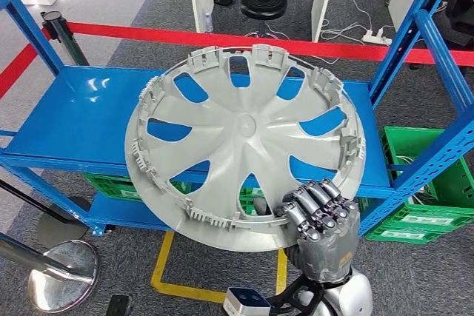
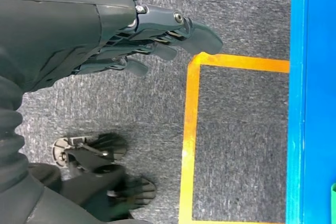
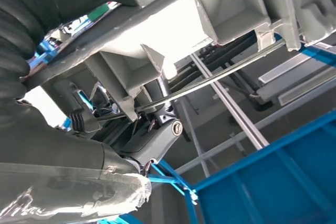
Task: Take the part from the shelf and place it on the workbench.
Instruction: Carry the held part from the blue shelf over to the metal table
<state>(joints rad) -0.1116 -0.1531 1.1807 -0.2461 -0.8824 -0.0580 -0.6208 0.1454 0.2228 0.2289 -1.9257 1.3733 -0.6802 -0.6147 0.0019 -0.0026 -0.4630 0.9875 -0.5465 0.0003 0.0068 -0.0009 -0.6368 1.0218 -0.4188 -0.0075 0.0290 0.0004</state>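
Observation:
A large silver wheel cover (image 1: pixel 246 138) with several spokes is tilted in front of the blue shelf (image 1: pixel 72 120), inner side up. My right hand (image 1: pixel 321 223) grips its near right rim, fingers curled over the edge. In the right wrist view the cover's grey rim and clips (image 3: pixel 233 9) run close above my right hand (image 3: pixel 150 140), whose fingers wrap the edge. My left hand (image 2: pixel 158 40) hangs over the grey carpet with its fingers straight and nothing in it.
Blue shelf uprights (image 1: pixel 424 27) stand at the right and left. Green crates (image 1: pixel 430 183) sit under the shelf. A red barrier tape (image 1: pixel 167 35) runs behind it. A yellow floor marking (image 1: pixel 167 271) and a barrier post base (image 1: pixel 61 275) lie near my feet.

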